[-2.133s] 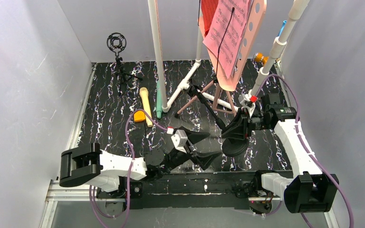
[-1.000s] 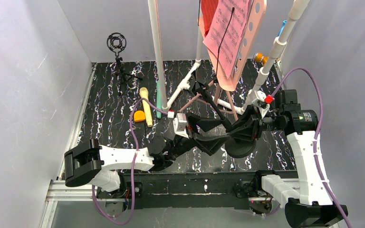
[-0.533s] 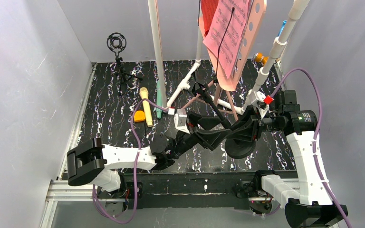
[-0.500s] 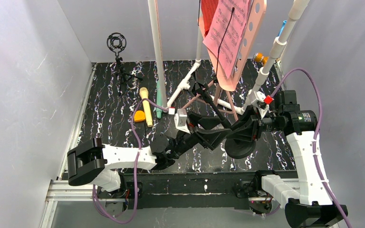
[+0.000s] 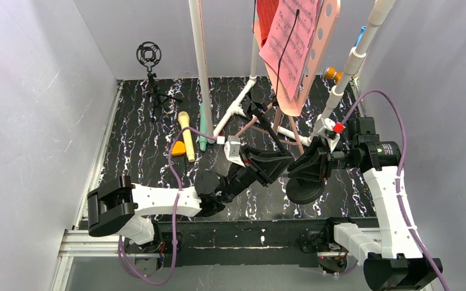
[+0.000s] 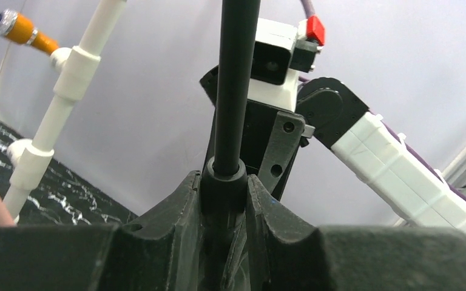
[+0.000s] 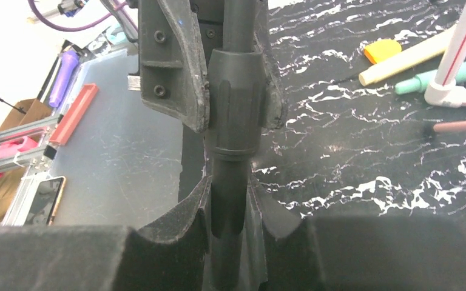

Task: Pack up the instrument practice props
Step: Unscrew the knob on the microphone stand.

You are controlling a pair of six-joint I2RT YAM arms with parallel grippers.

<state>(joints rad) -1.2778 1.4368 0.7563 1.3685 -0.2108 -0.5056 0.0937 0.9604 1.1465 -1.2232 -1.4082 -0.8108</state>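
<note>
The pink hole-punched music stand (image 5: 323,36) leans at the back with pink sheet music (image 5: 288,48) and a red folder (image 5: 267,15) on it. Its pink legs (image 5: 247,130) splay below. A black pole (image 5: 266,130) slants down from the leg hub to both grippers. My left gripper (image 5: 279,162) is shut on the pole's collar (image 6: 223,182). My right gripper (image 5: 298,167) is shut on the same pole (image 7: 229,194) just beside the left one. A yellow microphone (image 5: 185,136) and a mint-green microphone (image 5: 202,130) lie on the mat at left.
The white pipe frame (image 5: 201,60) rises behind the grippers, and its foot (image 5: 236,109) crosses the mat. A black shock mount on a small tripod (image 5: 150,57) stands back left. An orange piece (image 5: 178,148) lies by the yellow microphone. Grey walls close both sides.
My left gripper has moved forward and right to the black pole and closed on its collar. The right gripper has kept its grip and shifted slightly.
</note>
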